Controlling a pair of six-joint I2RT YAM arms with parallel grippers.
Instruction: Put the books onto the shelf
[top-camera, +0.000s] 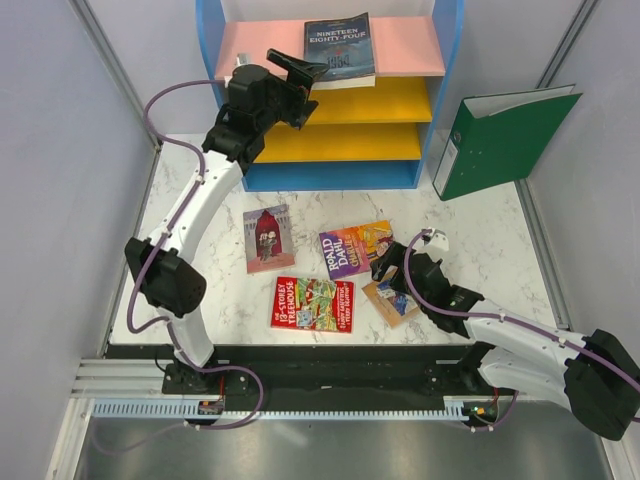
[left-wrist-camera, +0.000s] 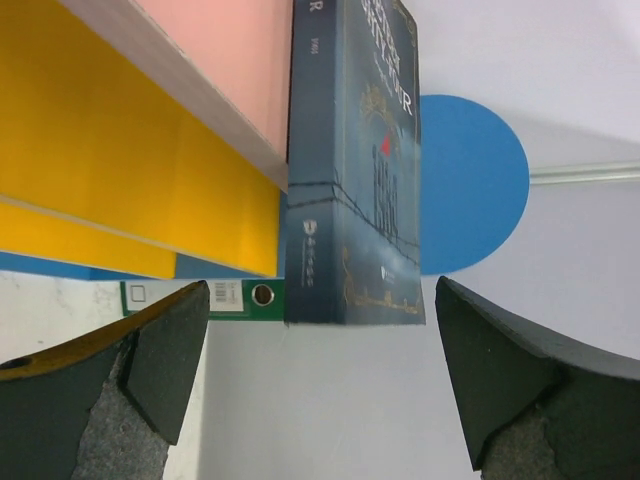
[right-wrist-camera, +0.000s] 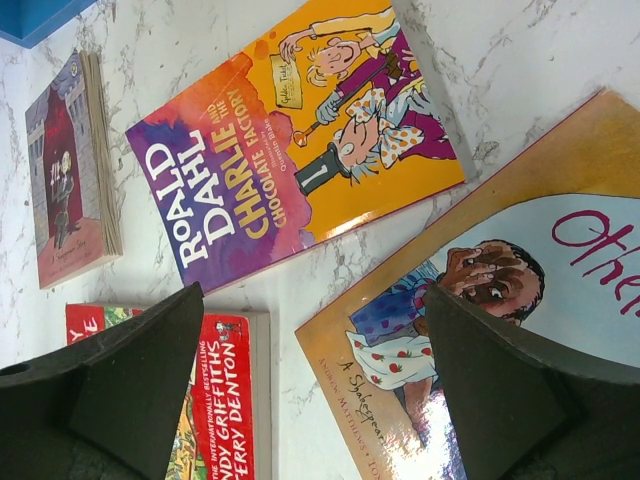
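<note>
1984 book (top-camera: 339, 45) laid flat on shelf (top-camera: 447, 70) top, long axis front-to-back, overhanging, left gripper (top-camera: 305, 82) spread before it, right gripper (right-wrist-camera: 312, 310) spread

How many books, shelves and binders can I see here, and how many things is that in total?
Books: 5 (Nineteen Eighty-Four, maroon-grey book, Roald Dahl book, Treehouse book, tan book)
Shelf: 1
Green binder: 1
Total: 7
</note>
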